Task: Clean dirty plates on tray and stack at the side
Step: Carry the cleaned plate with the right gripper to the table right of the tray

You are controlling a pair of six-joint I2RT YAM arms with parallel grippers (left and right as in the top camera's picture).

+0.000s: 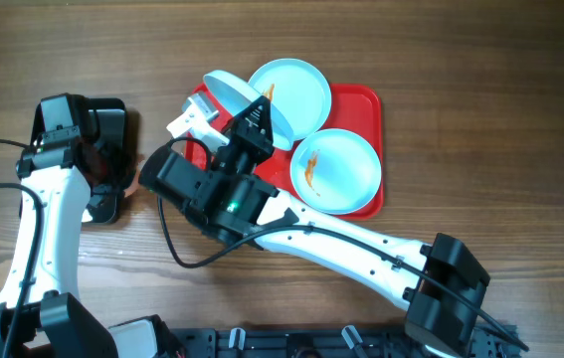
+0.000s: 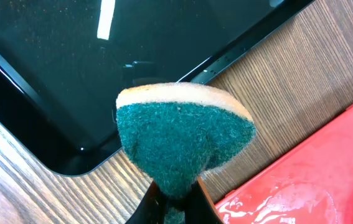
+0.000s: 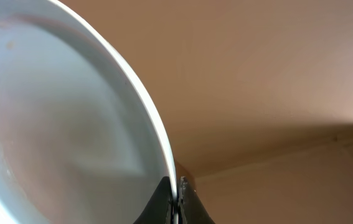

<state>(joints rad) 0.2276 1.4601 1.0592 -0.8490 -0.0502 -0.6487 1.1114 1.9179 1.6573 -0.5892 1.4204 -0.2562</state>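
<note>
Three plates, one raised off the tray.
My right end effector (image 3: 177,200) pinches the rim of the raised plate (image 1: 224,89), tilted over the left edge of the tray (image 1: 369,99); the other two plates (image 1: 339,171) lie flat in it, both smeared orange. My left end effector (image 2: 176,202) is clamped on a green sponge (image 2: 182,137) above the black tray (image 2: 33,56), just left of the red one. Next, I judge, my right end effector must carry the tilted plate off to the right of the tray and let it go.
</note>
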